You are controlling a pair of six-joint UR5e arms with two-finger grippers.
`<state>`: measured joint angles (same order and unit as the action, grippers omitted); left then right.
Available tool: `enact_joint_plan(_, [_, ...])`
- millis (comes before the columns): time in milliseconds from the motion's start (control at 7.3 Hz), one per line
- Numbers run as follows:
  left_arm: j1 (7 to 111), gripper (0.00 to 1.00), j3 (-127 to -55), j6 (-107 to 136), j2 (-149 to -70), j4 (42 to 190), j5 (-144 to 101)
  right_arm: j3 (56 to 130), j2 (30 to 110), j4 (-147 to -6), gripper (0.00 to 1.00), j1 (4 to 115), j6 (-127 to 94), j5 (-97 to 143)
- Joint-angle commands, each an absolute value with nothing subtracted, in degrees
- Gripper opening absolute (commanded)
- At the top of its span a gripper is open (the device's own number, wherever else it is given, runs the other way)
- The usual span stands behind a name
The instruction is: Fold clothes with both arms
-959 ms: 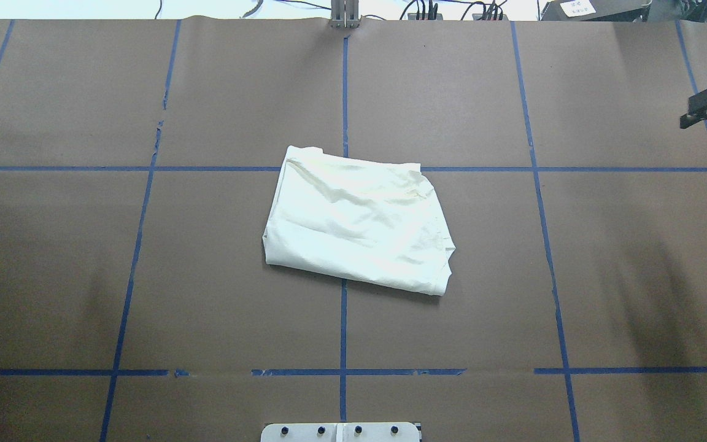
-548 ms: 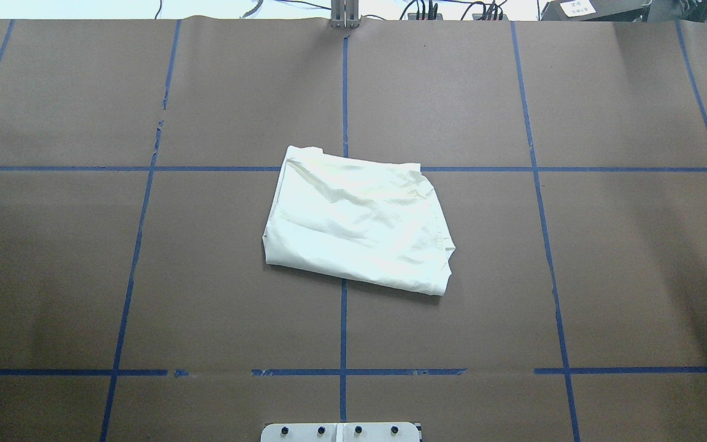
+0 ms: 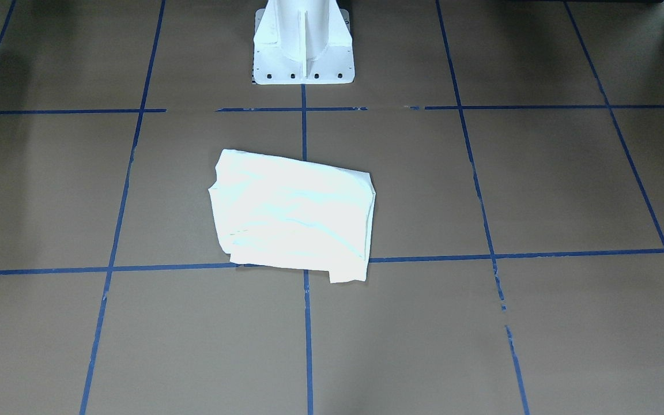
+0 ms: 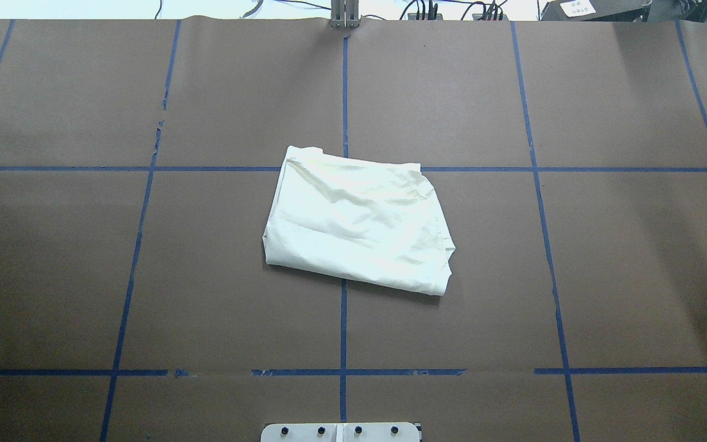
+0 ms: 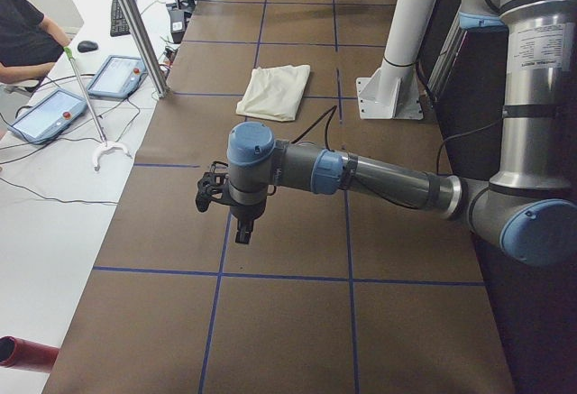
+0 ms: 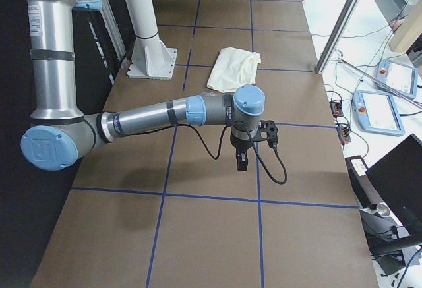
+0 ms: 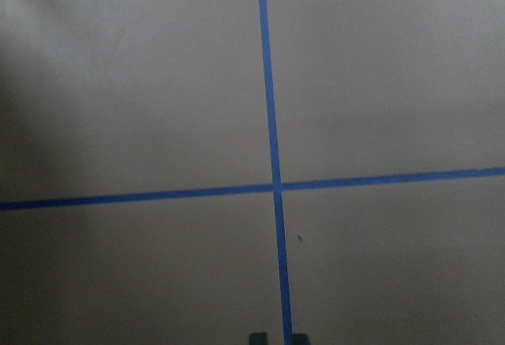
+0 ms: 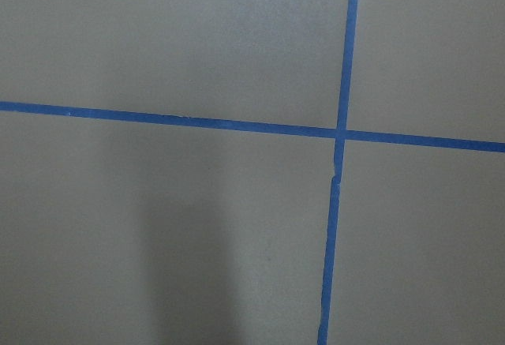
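The clothes are one cream shirt [image 4: 356,224], folded into a rough rectangle, plain side up, lying flat near the table's middle [image 3: 294,216]. No arm touches it. In the exterior left view the left arm's gripper [image 5: 243,234] hangs pointing down over bare table, well short of the shirt [image 5: 275,92]. The right gripper [image 6: 241,163] likewise points down over bare table, apart from the shirt [image 6: 234,68]. Two dark fingertips [image 7: 258,338] barely show at the left wrist view's bottom edge. The left gripper is partly open; I cannot tell whether the right one is open or shut. Both are outside the overhead and front-facing views.
The brown table [image 4: 145,276] carries a grid of blue tape lines. The white pedestal base [image 3: 303,43] stands at the robot's side. Beyond the far edge are tablets [image 5: 122,74], a metal post [image 5: 135,24], cables and a seated person [image 5: 22,33].
One second ago the right gripper showed at the overhead view's right edge; it has since left that view. The shirt has not moved.
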<state>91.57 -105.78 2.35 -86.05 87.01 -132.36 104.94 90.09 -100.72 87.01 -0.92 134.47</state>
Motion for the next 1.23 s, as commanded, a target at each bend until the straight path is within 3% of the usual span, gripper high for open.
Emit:
enact_joint_plan(0, [91.5, 1.0, -103.6, 2.4, -83.1, 87.4, -133.9, 104.8, 90.3, -100.6, 1.0, 87.1, -1.1, 134.9])
enact_joint_plan(548, [91.4, 1.0, -103.3, 2.2, -82.6, 87.5, -133.2, 103.7, 93.7, -100.5, 1.0, 87.0, -1.0, 134.0])
enact_joint_plan(822, [91.4, 1.0, -103.3, 2.6, -83.5, 87.7, -133.8, 97.8, 94.2, -97.7, 1.0, 87.0, -0.1, 134.1])
enact_joint_plan(1096, [91.3, 1.0, -103.5, 2.4, -83.8, 87.9, -133.8, 97.3, 94.1, -96.1, 1.0, 87.1, -0.1, 134.1])
